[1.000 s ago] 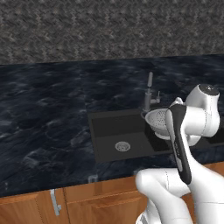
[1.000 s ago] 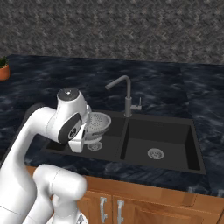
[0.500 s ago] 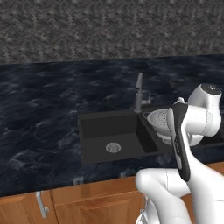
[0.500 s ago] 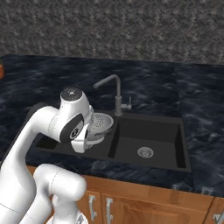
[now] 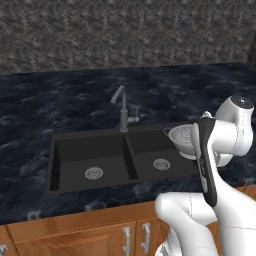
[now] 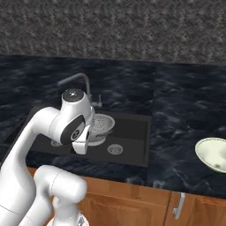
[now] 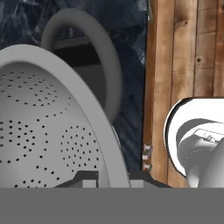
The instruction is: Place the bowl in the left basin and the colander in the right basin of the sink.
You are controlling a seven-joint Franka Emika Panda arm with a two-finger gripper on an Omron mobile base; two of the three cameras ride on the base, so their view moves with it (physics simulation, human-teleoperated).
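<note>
My hand (image 7: 113, 177) is pinched nearly closed on the rim of the colander (image 5: 183, 140), perforated silver metal with a loop handle, held in the air above the right basin (image 5: 159, 159). Matte black sink (image 5: 55, 165), round silver drains, curved grey faucet (image 5: 121, 110). Smooth cream bowl (image 6: 213, 154) sits on the dark marbled tabletop (image 6: 181, 110), well right of the sink.

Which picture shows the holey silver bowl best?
The hand view: the perforated silver-grey metal colander looms close, holes and rim plain. In the left base view and right base view it looks small, partly hidden behind the white arm, above the black sink.
</note>
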